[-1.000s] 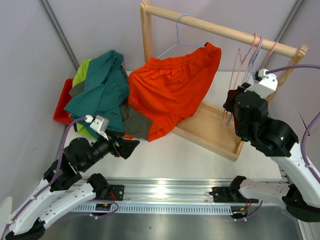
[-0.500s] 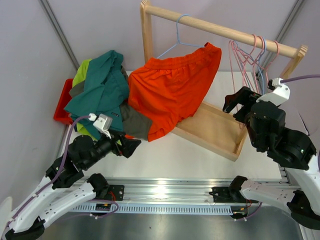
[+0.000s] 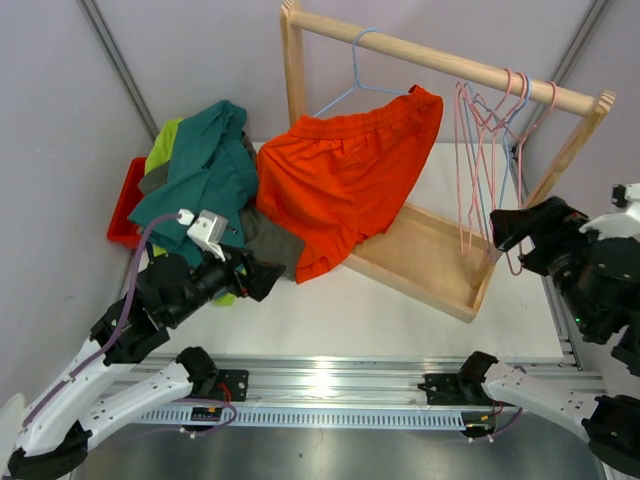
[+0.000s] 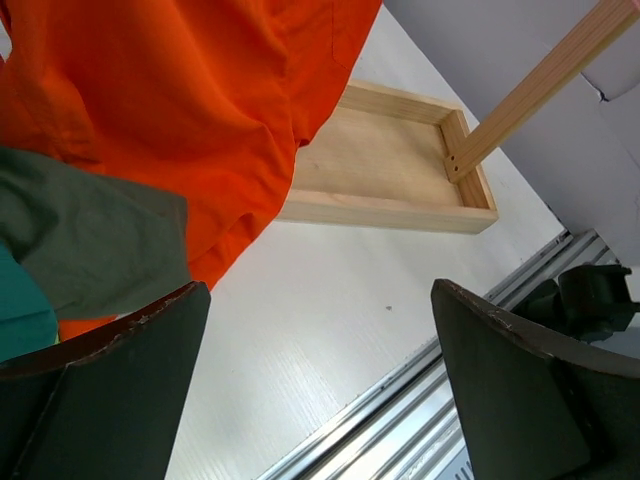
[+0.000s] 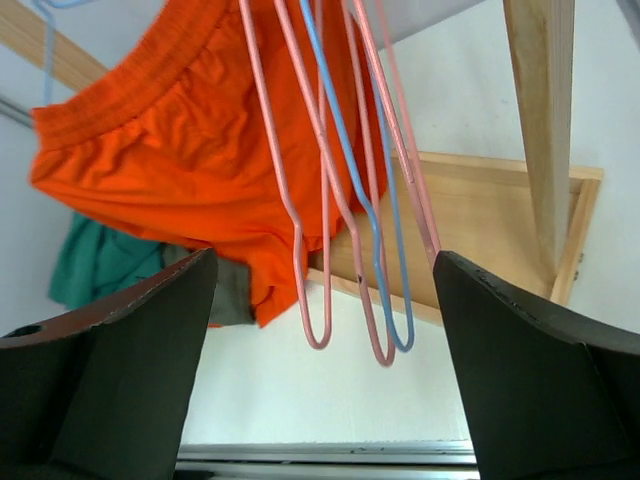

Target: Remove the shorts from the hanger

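The orange shorts [image 3: 345, 180] hang by the waistband from a blue hanger [image 3: 356, 68] on the wooden rail and drape down to the rack's base; they also show in the left wrist view [image 4: 180, 110] and the right wrist view [image 5: 190, 150]. Teal shorts [image 3: 205, 170], lime green shorts [image 3: 163, 145] and dark grey shorts [image 3: 268, 245] lie piled at the left. Navy shorts are hidden. My left gripper [image 3: 268, 278] is open and empty just below the orange hem. My right gripper [image 3: 515, 238] is open and empty beside several bare pink and blue hangers [image 5: 350, 200].
The wooden rack's base tray [image 3: 430, 265] sits mid-table, with its right post [image 5: 545, 130] close to my right gripper. A red bin [image 3: 125, 205] lies under the pile at the left. The metal rail [image 3: 330, 385] runs along the near edge.
My right gripper has pulled back right and toward the near edge, still close to the bare hangers, which now hang straight. My left gripper has edged up toward the pile.
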`<state>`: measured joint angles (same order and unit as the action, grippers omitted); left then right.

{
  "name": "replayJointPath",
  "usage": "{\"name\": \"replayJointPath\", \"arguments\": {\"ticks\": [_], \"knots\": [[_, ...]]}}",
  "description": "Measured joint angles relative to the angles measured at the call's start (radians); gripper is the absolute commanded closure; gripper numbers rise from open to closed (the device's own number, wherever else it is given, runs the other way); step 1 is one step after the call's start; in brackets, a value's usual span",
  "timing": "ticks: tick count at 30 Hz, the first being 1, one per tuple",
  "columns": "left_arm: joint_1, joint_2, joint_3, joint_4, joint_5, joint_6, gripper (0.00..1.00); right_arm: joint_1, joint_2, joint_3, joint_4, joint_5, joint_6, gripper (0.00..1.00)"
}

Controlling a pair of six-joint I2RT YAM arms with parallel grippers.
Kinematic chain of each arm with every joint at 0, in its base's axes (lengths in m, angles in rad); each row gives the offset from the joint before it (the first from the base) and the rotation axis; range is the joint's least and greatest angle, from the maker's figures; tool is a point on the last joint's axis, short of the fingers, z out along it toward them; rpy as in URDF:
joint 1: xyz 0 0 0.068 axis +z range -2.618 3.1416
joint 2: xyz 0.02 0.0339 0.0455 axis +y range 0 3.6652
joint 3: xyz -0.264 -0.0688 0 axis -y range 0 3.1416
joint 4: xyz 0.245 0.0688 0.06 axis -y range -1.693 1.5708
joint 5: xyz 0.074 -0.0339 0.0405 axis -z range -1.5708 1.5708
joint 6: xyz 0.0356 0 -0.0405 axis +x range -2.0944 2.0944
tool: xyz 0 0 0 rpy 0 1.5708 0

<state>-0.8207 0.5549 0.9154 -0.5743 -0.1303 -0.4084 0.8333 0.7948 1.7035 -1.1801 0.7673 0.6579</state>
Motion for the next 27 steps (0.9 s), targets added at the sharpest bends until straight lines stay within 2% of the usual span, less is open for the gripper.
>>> {"name": "replayJointPath", "arguments": {"ticks": [4, 8, 14, 18, 21, 24, 27], "knots": [[0.0, 0.101, 0.1, 0.01, -0.024, 0.036, 0.01, -0.093, 0.006, 0.122, -0.024, -0.126, -0.028, 0.05], [0.0, 0.282, 0.273, 0.032, -0.043, 0.115, 0.01, -0.256, 0.008, 0.205, 0.042, -0.358, -0.115, 0.02], [0.04, 0.658, 0.705, 0.038, -0.047, 0.259, 0.01, -0.459, -0.019, 0.094, 0.184, -0.766, -0.219, 0.01], [0.13, 0.888, 1.073, -0.01, -0.005, 0.305, 0.01, -0.501, -0.059, -0.046, 0.248, -0.933, -0.245, 0.01], [0.171, 0.983, 1.271, -0.042, -0.002, 0.313, 0.01, -0.511, -0.075, -0.124, 0.314, -1.019, -0.242, 0.03], [0.174, 0.951, 1.248, -0.033, 0.003, 0.312, 0.01, -0.513, -0.043, -0.146, 0.396, -1.08, -0.228, 0.04], [0.173, 0.813, 1.046, -0.008, 0.004, 0.306, 0.01, -0.51, 0.05, -0.12, 0.5, -1.13, -0.206, 0.05]]}}
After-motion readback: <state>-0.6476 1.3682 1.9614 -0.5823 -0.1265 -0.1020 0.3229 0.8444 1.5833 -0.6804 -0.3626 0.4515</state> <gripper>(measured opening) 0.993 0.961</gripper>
